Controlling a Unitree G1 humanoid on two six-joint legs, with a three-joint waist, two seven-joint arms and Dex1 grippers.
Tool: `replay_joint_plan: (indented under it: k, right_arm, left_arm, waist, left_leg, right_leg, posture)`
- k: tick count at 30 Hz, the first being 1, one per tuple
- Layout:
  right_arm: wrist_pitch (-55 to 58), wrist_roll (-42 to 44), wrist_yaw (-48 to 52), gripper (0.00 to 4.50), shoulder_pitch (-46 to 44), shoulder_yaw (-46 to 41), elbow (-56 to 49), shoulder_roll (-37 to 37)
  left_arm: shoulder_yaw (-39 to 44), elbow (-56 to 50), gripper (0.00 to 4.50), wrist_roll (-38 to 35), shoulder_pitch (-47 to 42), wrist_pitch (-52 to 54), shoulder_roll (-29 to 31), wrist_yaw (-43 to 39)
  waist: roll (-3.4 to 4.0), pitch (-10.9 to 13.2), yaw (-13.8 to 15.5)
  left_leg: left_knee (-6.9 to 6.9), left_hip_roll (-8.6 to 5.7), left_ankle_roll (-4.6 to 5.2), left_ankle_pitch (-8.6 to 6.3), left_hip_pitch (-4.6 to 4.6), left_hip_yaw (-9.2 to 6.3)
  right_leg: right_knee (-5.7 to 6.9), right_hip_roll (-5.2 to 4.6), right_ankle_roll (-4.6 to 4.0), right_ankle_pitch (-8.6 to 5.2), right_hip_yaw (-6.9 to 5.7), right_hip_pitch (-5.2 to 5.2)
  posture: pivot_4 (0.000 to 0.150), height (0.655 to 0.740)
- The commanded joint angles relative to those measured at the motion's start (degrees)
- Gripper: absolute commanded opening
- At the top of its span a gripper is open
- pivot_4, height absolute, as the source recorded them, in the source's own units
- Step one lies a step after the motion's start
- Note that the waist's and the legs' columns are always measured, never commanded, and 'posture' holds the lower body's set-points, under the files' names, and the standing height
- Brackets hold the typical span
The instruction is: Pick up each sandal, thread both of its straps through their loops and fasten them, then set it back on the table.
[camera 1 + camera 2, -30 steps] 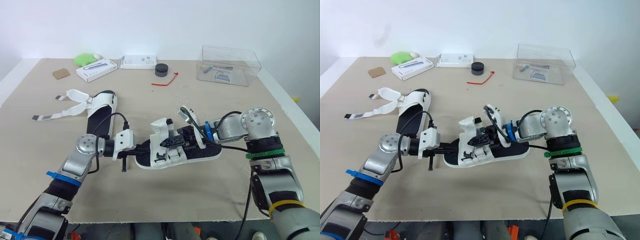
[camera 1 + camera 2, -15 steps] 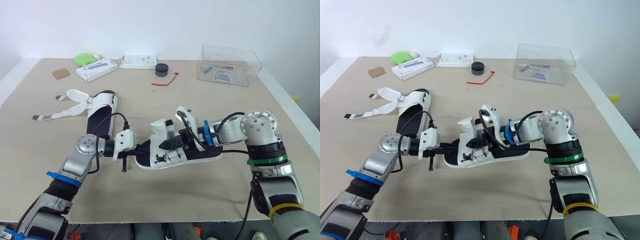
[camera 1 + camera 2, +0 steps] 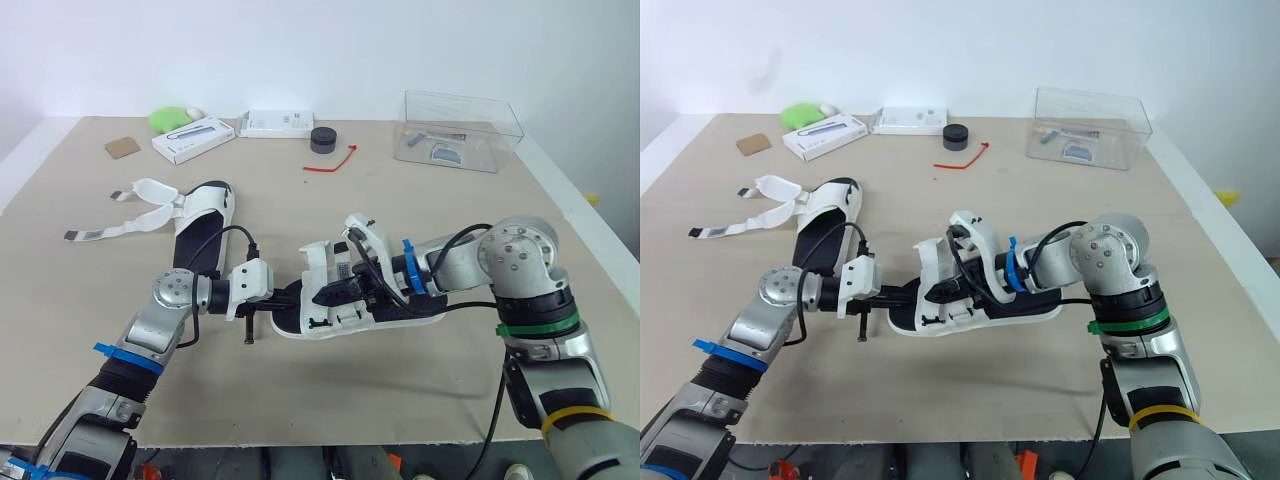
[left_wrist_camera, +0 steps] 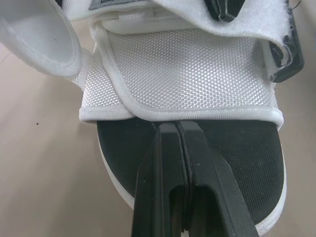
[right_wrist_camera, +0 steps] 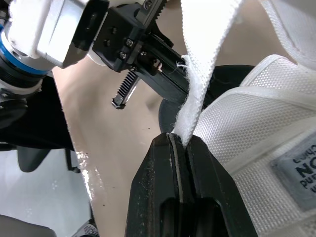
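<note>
A white sandal with a black footbed point(image 3: 400, 305) lies mid-table, its toe pointing to my left. My left gripper point(image 3: 290, 296) reaches over the toe end. Its fingers point(image 4: 178, 148) are pressed together, and their tips meet the edge of the front white mesh band point(image 4: 187, 74). My right gripper point(image 3: 338, 290) is shut on a white strap point(image 5: 205, 64), which it holds up over the sandal's front close to the left gripper. A second sandal point(image 3: 203, 215) lies at the left with both straps point(image 3: 135, 210) spread loose on the table.
Along the far edge stand a clear plastic box point(image 3: 460, 130), two white boxes point(image 3: 195, 138) point(image 3: 277, 123), a black round cap point(image 3: 323, 139), a red tie point(image 3: 332, 160), a green lump point(image 3: 170, 118) and a brown square point(image 3: 122, 147).
My right gripper has shifted slightly and turned, staying over the front part of the sandal. The left gripper and the sandal have stayed in place.
</note>
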Motion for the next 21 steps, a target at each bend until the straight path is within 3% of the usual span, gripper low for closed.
replay_joint_plan:
  k: [1,8,14,21]
  right_arm:
    - [1.48,-1.99,1.66,0.04,-0.77,-0.23,0.44,0.58]
    - [1.5,2.05,2.67,0.04,-2.36,-1.72,1.92,0.42]
    - [1.5,13.12,-2.18,0.04,-3.54,-2.14,6.77,-0.55]
    - [1.5,19.01,-8.63,0.04,-1.24,-1.24,7.62,-2.13]
  left_arm:
    - [-0.5,1.17,0.0,1.43,0.36,0.28,0.18,0.66]
    - [-0.45,1.2,0.0,1.41,0.35,0.28,0.32,0.6]
    - [-0.61,1.19,0.0,1.39,0.39,0.28,0.33,0.5]
    - [-0.8,1.11,0.0,1.3,0.49,0.33,0.35,0.32]
  waist:
    - [0.0,0.0,0.0]
    - [0.0,0.0,0.0]
    - [0.0,0.0,0.0]
    - [0.0,0.0,0.0]
  left_leg:
    - [0.0,0.0,0.0,0.0,0.0,0.0]
    - [0.0,0.0,0.0,0.0,0.0,0.0]
    - [0.01,0.0,0.0,0.0,0.0,0.0]
    - [0.01,0.0,0.0,0.0,0.0,0.02]
  right_leg:
    - [0.0,0.0,0.0,0.0,0.0,0.0]
    - [0.0,0.0,0.0,0.0,0.0,0.0]
    - [0.0,0.0,-0.02,0.02,0.01,0.0]
    - [0.0,-0.01,-0.02,0.01,0.03,0.01]
  posture:
    - [0.15,0.74]
    - [0.15,0.74]
    - [0.15,0.74]
    - [0.15,0.74]
